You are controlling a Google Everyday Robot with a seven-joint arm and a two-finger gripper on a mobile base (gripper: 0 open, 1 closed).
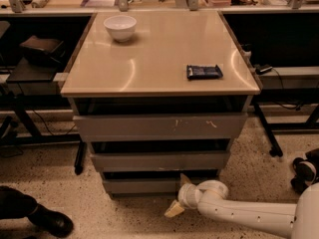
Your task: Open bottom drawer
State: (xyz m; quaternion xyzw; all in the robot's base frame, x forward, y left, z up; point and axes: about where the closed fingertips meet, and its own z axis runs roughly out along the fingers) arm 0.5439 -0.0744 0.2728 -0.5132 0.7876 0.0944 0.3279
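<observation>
The bottom drawer is the lowest and narrowest of three grey fronts in the cabinet under the beige tabletop. Its flat front sits close to the cabinet, with a thin dark gap above it. My gripper is at the drawer's right end, low near the floor, on the white arm that comes in from the lower right. It is open: one pale finger points down toward the floor and the other reaches up at the drawer's top edge.
A white bowl and a dark snack packet lie on the tabletop. The wide top drawer front and the middle one are above. A dark shoe is on the floor at left, and dark objects at right.
</observation>
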